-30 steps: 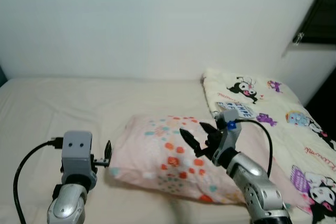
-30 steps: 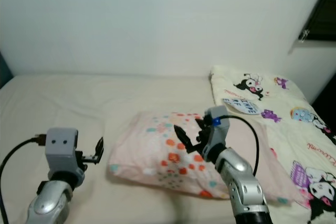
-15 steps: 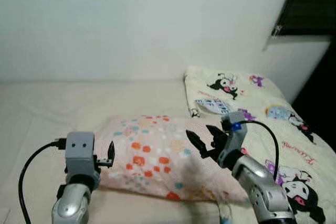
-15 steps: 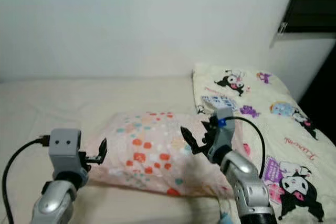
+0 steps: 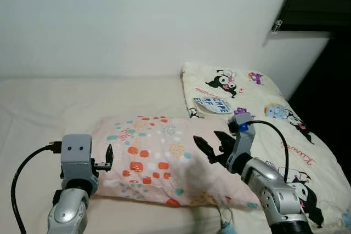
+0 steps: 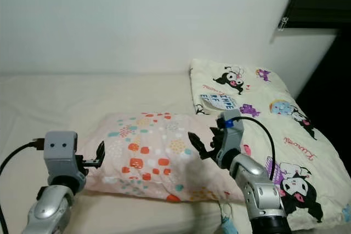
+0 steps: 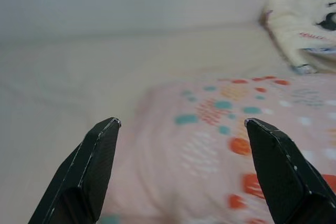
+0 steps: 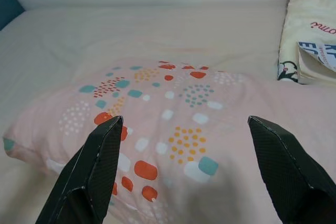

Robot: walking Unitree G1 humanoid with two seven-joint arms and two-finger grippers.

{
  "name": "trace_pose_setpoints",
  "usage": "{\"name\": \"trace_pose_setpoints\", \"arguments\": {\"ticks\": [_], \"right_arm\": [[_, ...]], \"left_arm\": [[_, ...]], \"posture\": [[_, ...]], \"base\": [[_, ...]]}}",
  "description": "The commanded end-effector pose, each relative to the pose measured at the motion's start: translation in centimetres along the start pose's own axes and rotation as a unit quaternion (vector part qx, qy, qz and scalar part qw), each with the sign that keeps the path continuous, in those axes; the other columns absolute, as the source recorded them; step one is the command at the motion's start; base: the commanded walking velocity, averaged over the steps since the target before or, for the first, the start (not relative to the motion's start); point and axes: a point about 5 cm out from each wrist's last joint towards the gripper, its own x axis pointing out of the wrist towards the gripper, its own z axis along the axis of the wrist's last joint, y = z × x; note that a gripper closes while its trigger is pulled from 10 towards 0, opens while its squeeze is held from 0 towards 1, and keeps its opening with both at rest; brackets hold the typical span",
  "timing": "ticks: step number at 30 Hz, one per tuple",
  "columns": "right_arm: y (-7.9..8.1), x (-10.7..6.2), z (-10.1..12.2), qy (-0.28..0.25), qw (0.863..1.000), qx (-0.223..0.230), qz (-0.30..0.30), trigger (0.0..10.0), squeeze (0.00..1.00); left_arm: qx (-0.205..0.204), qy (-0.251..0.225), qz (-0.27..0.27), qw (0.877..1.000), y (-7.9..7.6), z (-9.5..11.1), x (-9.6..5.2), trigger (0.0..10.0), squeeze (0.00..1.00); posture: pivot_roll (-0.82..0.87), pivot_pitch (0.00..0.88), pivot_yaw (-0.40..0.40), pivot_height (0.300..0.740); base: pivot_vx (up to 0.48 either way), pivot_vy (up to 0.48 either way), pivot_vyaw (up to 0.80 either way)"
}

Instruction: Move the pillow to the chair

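The pillow [image 5: 159, 157] is pale pink, printed with orange, teal and yellow dots and squares. It lies flat on the cream bed [image 5: 49, 102], long side across the view, its right end beside a cartoon-print blanket [image 5: 258, 108].

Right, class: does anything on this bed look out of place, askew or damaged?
Nothing looks damaged. The pink spotted pillow lies mid-bed, away from the wall end, between the open left claw and open right claw. The cartoon-print blanket lies rumpled along the bed's right side.
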Motion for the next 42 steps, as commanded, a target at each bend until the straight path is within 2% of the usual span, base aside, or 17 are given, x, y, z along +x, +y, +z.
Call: {"name": "trace_pose_setpoints", "arguments": {"ticks": [1,2,7,10,12,17,21,28,30,31,35,36,37,40,42], "right_arm": [[-0.7,-0.2,-0.4,0.015,1.0,-0.002,-0.016,10.0,0.0],[-1.0,-0.2,-0.5,0.017,1.0,-0.003,-0.023,10.0,0.0],[-1.7,-0.3,-0.5,0.024,0.999,-0.014,-0.041,10.0,0.0],[-3.4,-0.7,-0.5,0.048,0.994,-0.072,-0.07,10.0,0.0],[-3.4,-0.7,-0.5,0.048,0.994,-0.072,-0.07,10.0,0.0],[-4.3,-0.9,-0.3,0.067,0.988,-0.131,-0.056,10.0,0.0],[-4.2,-1.1,-0.7,0.083,0.98,-0.177,-0.025,10.0,0.0],[-4.6,-1.0,-1.2,0.101,0.971,-0.218,-0.012,10.0,0.0],[-5.3,-0.8,-1.1,0.11,0.961,-0.254,-0.013,10.0,0.0],[-5.3,-0.8,-1.1,0.11,0.961,-0.254,-0.013,10.0,0.0],[-5.5,-0.5,-1.1,0.123,0.945,-0.302,0.004,10.0,0.0],[-5.6,-0.1,-1.3,0.133,0.931,-0.339,0.016,10.0,0.0],[-5.6,-0.1,-1.3,0.133,0.931,-0.339,0.016,10.0,0.0],[-5.4,0.9,-1.4,0.15,0.884,-0.44,0.044,10.0,0.0],[-5.4,0.9,-1.4,0.15,0.884,-0.44,0.044,10.0,0.0]], "left_arm": [[0.024,-0.007,-0.017,1.0,-0.4,0.0,0.1,10.0,0.0],[0.048,-0.021,-0.028,0.998,-0.6,0.4,0.2,10.0,0.0],[0.085,-0.049,-0.05,0.994,-0.8,1.3,0.5,10.0,0.0],[0.112,-0.065,-0.078,0.988,-1.4,1.9,0.7,10.0,0.0],[0.112,-0.065,-0.078,0.988,-1.4,1.9,0.7,10.0,0.0],[0.119,-0.065,-0.086,0.987,-2.0,1.8,0.7,10.0,0.0],[0.125,-0.069,-0.085,0.986,-2.1,1.8,0.8,10.0,0.0],[0.129,-0.072,-0.088,0.985,-2.1,2.0,1.0,10.0,0.0],[0.135,-0.073,-0.089,0.984,-2.0,2.1,1.1,10.0,0.0],[0.135,-0.073,-0.089,0.984,-2.0,2.1,1.1,10.0,0.0],[0.139,-0.074,-0.089,0.983,-1.8,2.3,1.1,10.0,0.0],[0.141,-0.076,-0.092,0.983,-1.9,2.3,1.1,10.0,0.0],[0.141,-0.076,-0.092,0.983,-1.9,2.3,1.1,10.0,0.0],[0.147,-0.081,-0.1,0.981,-2.2,2.7,1.0,10.0,0.0],[0.147,-0.081,-0.1,0.981,-2.2,2.7,1.0,10.0,0.0]], "posture": [[-0.04,0.0,-0.103,0.7],[-0.04,0.0,-0.103,0.695],[-0.04,0.0,-0.102,0.685],[-0.04,0.0,-0.102,0.67],[-0.04,0.0,-0.102,0.67],[-0.05,0.0,-0.103,0.65],[-0.05,0.0,-0.103,0.63],[-0.05,0.0,-0.103,0.61],[-0.05,0.0,-0.093,0.6],[-0.05,0.0,-0.093,0.6],[-0.05,0.0,-0.084,0.585],[-0.04,0.0,-0.078,0.58],[-0.04,0.0,-0.078,0.58],[-0.03,0.0,-0.077,0.565],[-0.03,0.0,-0.077,0.565]], "base": [[0.0,0.0,0.0],[0.0,0.0,0.0],[0.0,0.0,0.0],[0.0,0.0,0.0],[0.0,0.0,0.0],[0.0,0.0,0.0],[0.0,0.0,0.0],[0.0,0.0,0.0],[0.0,0.0,0.0],[0.0,0.0,0.0],[0.0,0.0,0.0],[0.0,0.0,0.0],[0.0,0.0,0.0],[0.0,0.0,0.0],[0.0,0.0,0.0]]}}
